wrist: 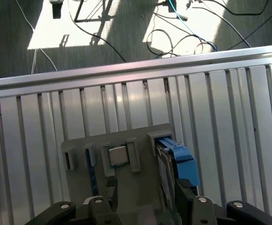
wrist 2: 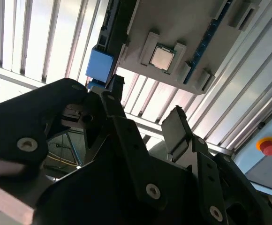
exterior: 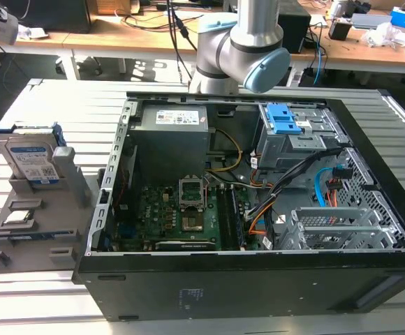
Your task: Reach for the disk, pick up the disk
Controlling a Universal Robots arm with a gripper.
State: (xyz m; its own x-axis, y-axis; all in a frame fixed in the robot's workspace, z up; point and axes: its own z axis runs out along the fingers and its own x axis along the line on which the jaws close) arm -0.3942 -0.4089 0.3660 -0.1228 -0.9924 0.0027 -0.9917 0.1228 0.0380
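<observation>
The silver-tubed robot arm (exterior: 248,49), with grey joints and a pale blue end cap, hangs at the exterior view's top edge, its elbow joint turned toward the exterior view's right. In both wrist views the black metal claw (wrist 2: 145,117) (wrist: 147,194) seems angled downward, its two fingers (wrist 2: 178,129) spread well apart.

Strong daylight washes the slatted worktop (exterior: 49,105) pale in the exterior view, while the inside of the computer case (exterior: 258,286) lies in shadow. In the first wrist view a sunlit patch glares on the floor (wrist: 103,23). In the second wrist view the hand (wrist 2: 146,98) is a dark, soft-focus mass against bright slats.
</observation>
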